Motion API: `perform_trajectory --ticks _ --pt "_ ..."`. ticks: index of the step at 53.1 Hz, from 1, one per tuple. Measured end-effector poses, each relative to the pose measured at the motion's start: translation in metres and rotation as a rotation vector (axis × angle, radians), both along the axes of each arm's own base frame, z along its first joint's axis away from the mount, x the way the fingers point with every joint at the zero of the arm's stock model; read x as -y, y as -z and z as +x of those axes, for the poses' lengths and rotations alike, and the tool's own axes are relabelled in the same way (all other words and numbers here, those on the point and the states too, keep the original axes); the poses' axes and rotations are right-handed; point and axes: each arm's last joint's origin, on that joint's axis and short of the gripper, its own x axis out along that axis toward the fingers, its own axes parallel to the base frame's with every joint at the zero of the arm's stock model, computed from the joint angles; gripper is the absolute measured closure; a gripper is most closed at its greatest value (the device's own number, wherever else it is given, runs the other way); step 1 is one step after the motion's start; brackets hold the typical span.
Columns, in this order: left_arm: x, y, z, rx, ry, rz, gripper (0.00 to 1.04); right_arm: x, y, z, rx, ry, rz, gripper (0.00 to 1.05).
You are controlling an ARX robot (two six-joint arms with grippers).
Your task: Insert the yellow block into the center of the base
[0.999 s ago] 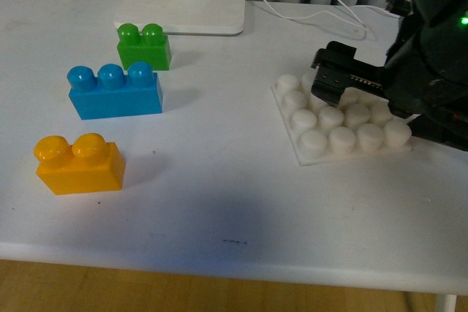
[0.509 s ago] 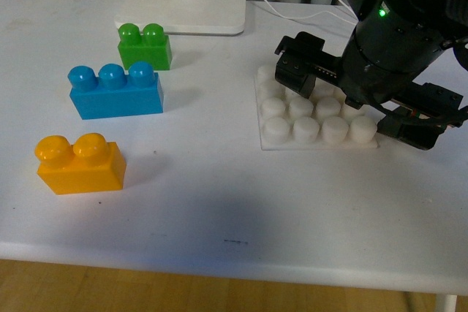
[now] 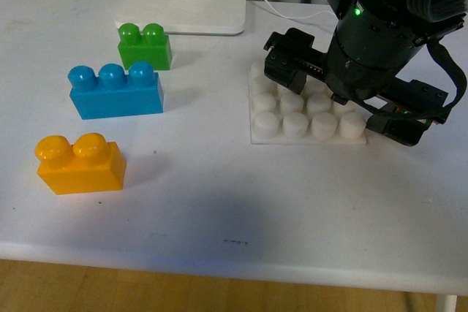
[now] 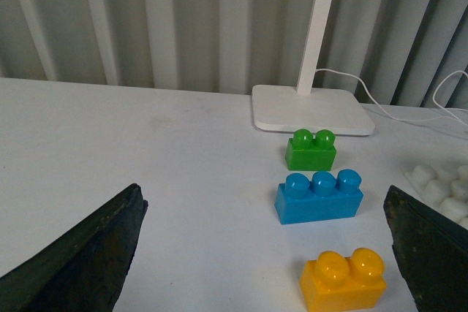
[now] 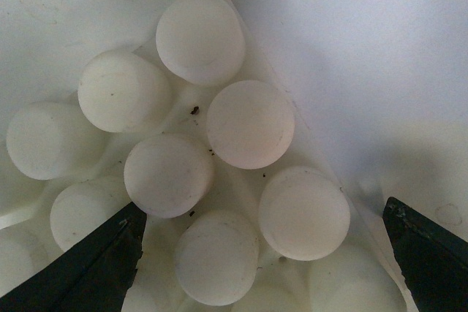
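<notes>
right gripper point(image 3: 344, 99), jaws wide astride the base point(image 3: 307, 126), has slid it toward 9 o'clock (closer to the yellow block point(image 3: 79, 164)); left gripper point(image 4: 263, 196) wide too, block untouched

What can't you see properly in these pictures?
- Front view: the right gripper and its arm hide the far studs of the base.
- Left wrist view: the picture's edge cuts off most of the base.
- Front and left wrist views: the top edge cuts off the lamp.
- Right wrist view: too close, shows only some studs.
</notes>
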Motion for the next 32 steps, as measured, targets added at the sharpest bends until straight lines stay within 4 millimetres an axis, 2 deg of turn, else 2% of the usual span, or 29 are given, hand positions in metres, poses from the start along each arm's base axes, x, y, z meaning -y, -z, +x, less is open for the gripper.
perform_trajectory --ticks 32 --pt "0.0000 0.0000 0.0000 0.000 0.000 0.000 0.06 0.0074 -0.0079 -0.0027 0.049 -0.032 -0.075 0.09"
